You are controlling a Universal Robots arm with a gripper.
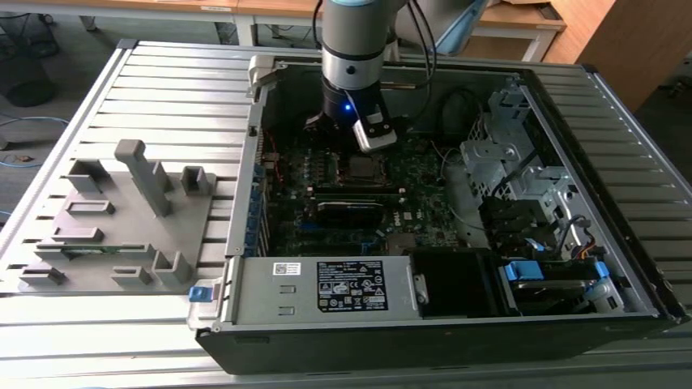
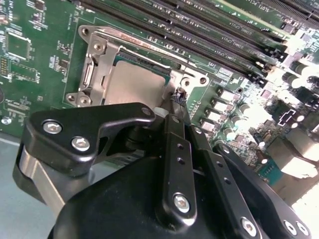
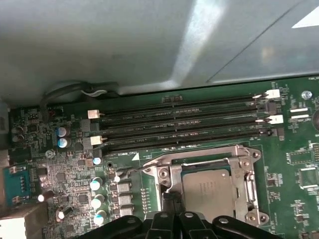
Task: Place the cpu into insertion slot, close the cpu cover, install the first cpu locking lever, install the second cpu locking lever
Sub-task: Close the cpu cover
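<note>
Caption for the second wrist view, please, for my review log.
Black gripper at a corner of the thin silvery metal cpu cover, lying flat around the dull grey-brown square cpu.

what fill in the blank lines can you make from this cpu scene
1. The cpu is ____ in shape.
2. The cover around it is not open but ____.
3. The board is ____ in colour.
4. The gripper is nearest one ____ of the cover.
Missing words: square; closed; green; corner
</note>
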